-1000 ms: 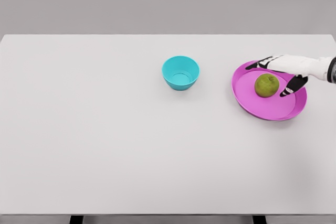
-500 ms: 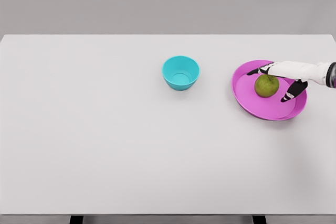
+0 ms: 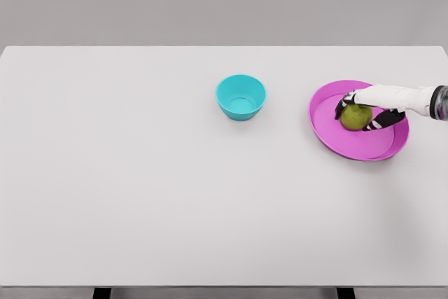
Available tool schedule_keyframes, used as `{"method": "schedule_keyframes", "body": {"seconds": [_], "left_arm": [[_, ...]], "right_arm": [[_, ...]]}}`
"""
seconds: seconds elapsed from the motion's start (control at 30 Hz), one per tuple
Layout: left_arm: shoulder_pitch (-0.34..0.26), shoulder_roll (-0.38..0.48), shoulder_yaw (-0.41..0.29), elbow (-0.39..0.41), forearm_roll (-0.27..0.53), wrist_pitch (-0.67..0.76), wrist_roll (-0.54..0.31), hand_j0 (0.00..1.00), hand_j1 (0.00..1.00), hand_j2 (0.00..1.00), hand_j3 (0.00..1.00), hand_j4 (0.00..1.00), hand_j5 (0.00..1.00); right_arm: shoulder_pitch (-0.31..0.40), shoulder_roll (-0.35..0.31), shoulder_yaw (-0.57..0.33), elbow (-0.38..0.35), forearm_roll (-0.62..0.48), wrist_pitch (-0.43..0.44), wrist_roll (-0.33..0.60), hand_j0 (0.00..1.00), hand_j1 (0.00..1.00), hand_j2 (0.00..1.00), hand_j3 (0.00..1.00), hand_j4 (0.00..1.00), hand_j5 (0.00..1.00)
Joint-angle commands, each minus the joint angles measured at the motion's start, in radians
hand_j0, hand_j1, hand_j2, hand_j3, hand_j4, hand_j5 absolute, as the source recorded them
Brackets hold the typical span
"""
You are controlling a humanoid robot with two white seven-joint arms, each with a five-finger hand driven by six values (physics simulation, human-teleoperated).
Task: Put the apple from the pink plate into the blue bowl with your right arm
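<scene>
The near half of the white table [image 3: 175, 229] carries nothing, and the left arm does not appear in the head view. Further back, on the right side, lies the pink plate [image 3: 350, 146], and on it sits the green apple [image 3: 355, 117], a little behind the plate's middle and toward its far rim. The right hand [image 3: 364, 106] comes in from the right edge and is placed over the apple: dark fingers [image 3: 341, 107] curl down on the left side of the fruit, and the thumb or another digit [image 3: 383, 121] wraps at its lower right. The fingers look closed around the apple and touching it, so I judge the hand is gripping it, though how firm the hold is cannot be read from this view. The apple seems to rest on the plate and is not yet lifted. The step in hand is therefore the grasp, at its end. The blue bowl [image 3: 241, 97] stands upright to the left of the plate, well apart from it, near the middle of the table, and it is empty. The next move, in my judgement, calls for lifting the apple straight up until it clears the plate's rim, then carrying it left until it hangs above the bowl's opening, high enough to pass the bowl's rim, and only then opening the fingers.
</scene>
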Motion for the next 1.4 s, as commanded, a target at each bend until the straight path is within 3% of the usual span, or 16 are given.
{"method": "schedule_keyframes", "body": {"seconds": [0.0,0.3,0.57,1.37], "left_arm": [[0.0,0.0,0.0,0.001,0.0,0.0,0.0,1.0,1.0,1.0,1.0,1.0,1.0],[0.0,0.0,0.0,0.001,0.0,0.0,-0.002,1.0,1.0,1.0,1.0,1.0,1.0],[0.0,0.0,0.0,-0.001,0.0,0.0,-0.002,1.0,1.0,1.0,1.0,1.0,1.0],[0.0,0.0,0.0,-0.001,0.0,0.0,0.0,1.0,1.0,1.0,1.0,1.0,1.0]], "right_arm": [[0.0,-0.001,0.0,-0.001,-0.004,0.002,0.0,0.39,0.39,0.39,0.39,0.39,0.39],[-0.038,0.002,-0.006,-0.013,-0.001,0.002,0.0,0.39,0.39,0.39,0.39,0.39,0.39],[-0.089,0.044,-0.009,-0.013,0.018,0.002,0.0,0.39,0.39,0.39,0.39,0.39,0.39],[-0.19,0.294,-0.008,-0.014,0.042,0.002,0.0,0.39,0.39,0.39,0.39,0.39,0.39]]}}
